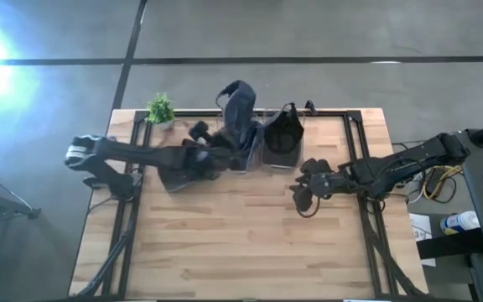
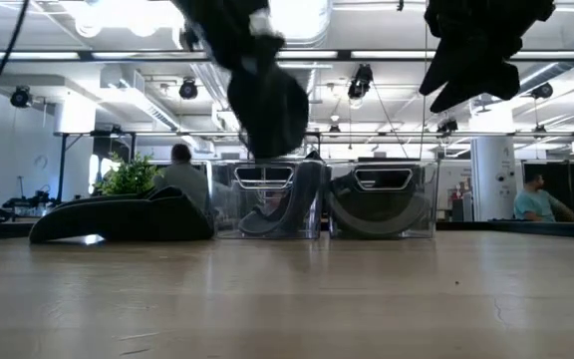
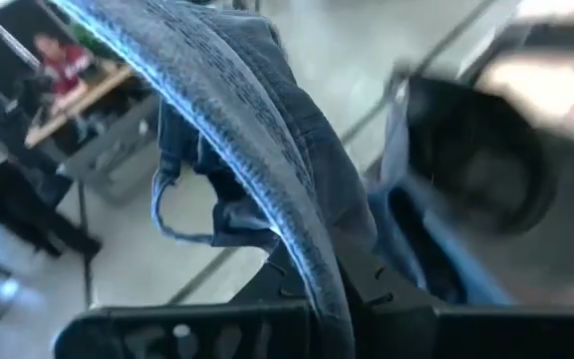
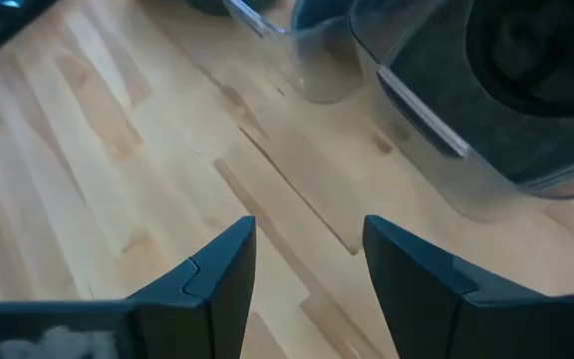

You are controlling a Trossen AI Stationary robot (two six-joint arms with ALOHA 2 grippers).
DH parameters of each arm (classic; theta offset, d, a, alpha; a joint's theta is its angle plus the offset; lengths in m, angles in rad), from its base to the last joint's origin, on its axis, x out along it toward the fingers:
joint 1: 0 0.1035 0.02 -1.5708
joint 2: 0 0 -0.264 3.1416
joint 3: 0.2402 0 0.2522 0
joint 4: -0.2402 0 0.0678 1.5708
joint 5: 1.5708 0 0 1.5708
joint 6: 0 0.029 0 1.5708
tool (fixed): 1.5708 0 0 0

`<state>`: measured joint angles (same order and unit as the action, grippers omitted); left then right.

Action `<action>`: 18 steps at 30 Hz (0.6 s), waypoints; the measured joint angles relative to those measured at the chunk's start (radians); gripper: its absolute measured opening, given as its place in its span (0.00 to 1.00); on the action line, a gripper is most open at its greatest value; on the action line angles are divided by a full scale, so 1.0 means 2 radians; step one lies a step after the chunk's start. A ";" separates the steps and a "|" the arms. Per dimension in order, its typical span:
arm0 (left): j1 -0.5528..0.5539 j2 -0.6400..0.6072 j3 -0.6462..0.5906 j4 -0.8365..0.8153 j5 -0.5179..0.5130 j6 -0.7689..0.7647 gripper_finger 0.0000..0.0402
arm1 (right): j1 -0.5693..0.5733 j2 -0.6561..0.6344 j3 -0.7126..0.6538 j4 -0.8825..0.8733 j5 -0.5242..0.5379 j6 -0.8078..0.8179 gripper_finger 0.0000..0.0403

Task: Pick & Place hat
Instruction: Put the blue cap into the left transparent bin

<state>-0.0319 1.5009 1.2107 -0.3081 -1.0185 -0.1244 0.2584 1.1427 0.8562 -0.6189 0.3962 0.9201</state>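
Note:
My left gripper point(image 1: 215, 151) is shut on a blue denim hat point(image 1: 240, 105), which it carries in the air above the left of two clear bins point(image 2: 277, 199). In the low view the hat point(image 2: 272, 110) hangs over that bin, which holds a bluish hat. The right clear bin point(image 1: 282, 144) holds a dark hat point(image 1: 285, 130). A further dark hat point(image 2: 118, 219) lies flat on the table, to the left of the bins. My right gripper point(image 4: 307, 269) is open and hovers over bare wood in front of the right bin. My left gripper pinches the denim hat's stitched brim point(image 3: 312, 264) between its two fingers, and the brim runs out past them. The hat is lifted clear of the table and the bins. Its crown point(image 3: 217, 189) droops to one side of the brim.
A small green potted plant point(image 1: 161, 109) stands at the table's far left corner. Black frame rails point(image 1: 363, 168) run along the table's sides. The wooden top point(image 1: 241, 243) is bare in its near half. People sit in the room beyond.

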 joint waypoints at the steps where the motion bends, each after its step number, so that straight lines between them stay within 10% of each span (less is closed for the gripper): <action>1: 0.006 0.016 -0.001 -0.009 0.009 -0.009 0.02 | 0.000 0.004 0.000 0.000 0.000 0.003 0.45; 18: -0.024 0.145 0.048 -0.149 0.200 -0.159 0.19 | 0.000 0.025 0.000 -0.003 -0.015 0.021 0.45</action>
<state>-0.0799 1.7908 1.3063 -0.6067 -0.6190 -0.4414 0.2592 1.1923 0.8562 -0.6254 0.3656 0.9611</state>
